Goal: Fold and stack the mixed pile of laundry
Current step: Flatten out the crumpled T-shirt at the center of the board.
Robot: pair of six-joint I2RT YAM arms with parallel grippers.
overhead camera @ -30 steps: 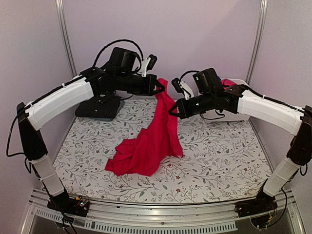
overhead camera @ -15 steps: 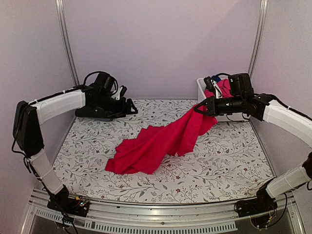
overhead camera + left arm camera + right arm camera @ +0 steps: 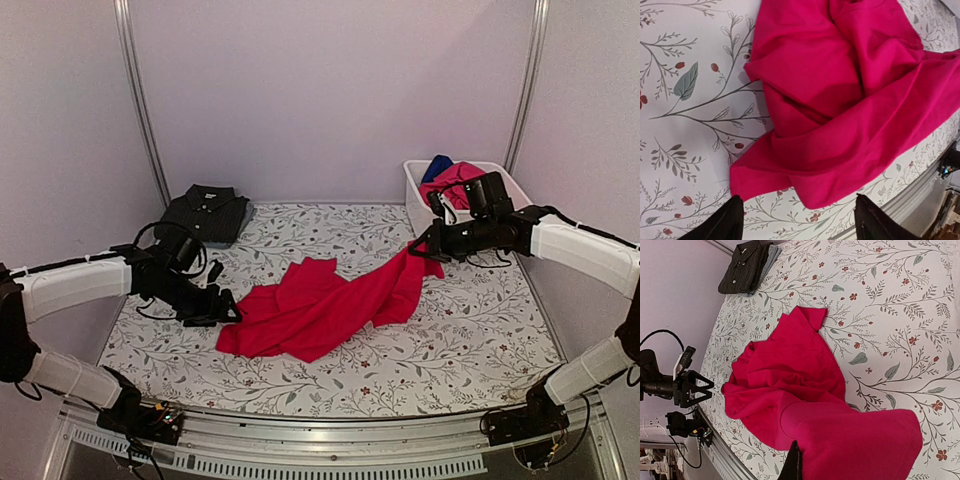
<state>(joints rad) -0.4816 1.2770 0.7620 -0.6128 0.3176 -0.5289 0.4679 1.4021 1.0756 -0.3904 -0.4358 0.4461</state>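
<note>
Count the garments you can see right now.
5: red tee mid-table, dark polo folded far left, grey-blue folded garment under it, pink garment and blue garment in the white tub; others may hide beneath.

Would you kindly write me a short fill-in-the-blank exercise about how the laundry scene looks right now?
The right pincer is shut on the ___ tee.
The left pincer stands ___ beside that tee.
The folded charcoal polo lies at the back ___.
The white tub holds a magenta garment and a ___ one.
Missing: red; open; left; blue.
</note>
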